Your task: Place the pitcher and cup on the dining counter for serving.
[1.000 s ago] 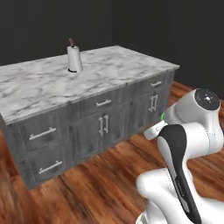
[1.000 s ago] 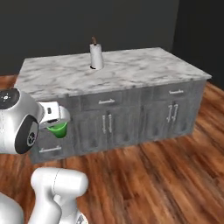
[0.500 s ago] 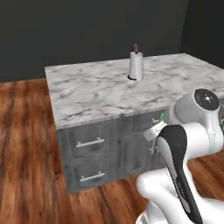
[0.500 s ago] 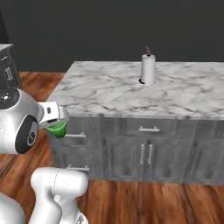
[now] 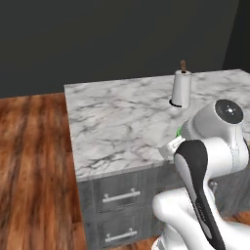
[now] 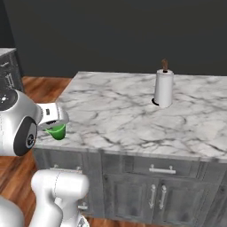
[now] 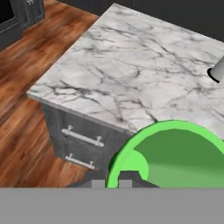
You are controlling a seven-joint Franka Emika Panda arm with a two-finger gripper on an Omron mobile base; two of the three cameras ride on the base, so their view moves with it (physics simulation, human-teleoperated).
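Note:
The green cup [image 6: 57,132] hangs from my gripper [image 6: 54,125], which is shut on its rim, level with the near left corner of the dining counter [image 6: 116,116]. In the hand view the cup's open mouth [image 7: 175,156] sits at the lower right, just off the marble edge of the counter [image 7: 131,65], with the gripper [image 7: 110,182] pinching its rim. From the left base view a sliver of the cup [image 5: 179,131] peeks out behind my arm, over the counter [image 5: 117,122]. The pitcher is out of view.
A white paper towel roll [image 6: 163,88] [image 5: 181,89] stands upright on the far part of the marble top. Dark grey drawers [image 7: 81,140] with metal handles lie under the near edge. Wooden floor [image 5: 29,161] spreads to the left, with a dark cabinet [image 7: 17,13] beyond.
The whole picture has shifted: the base has driven closer, toward the island's left end. The cup stays held in the gripper, in the same place beside my arm.

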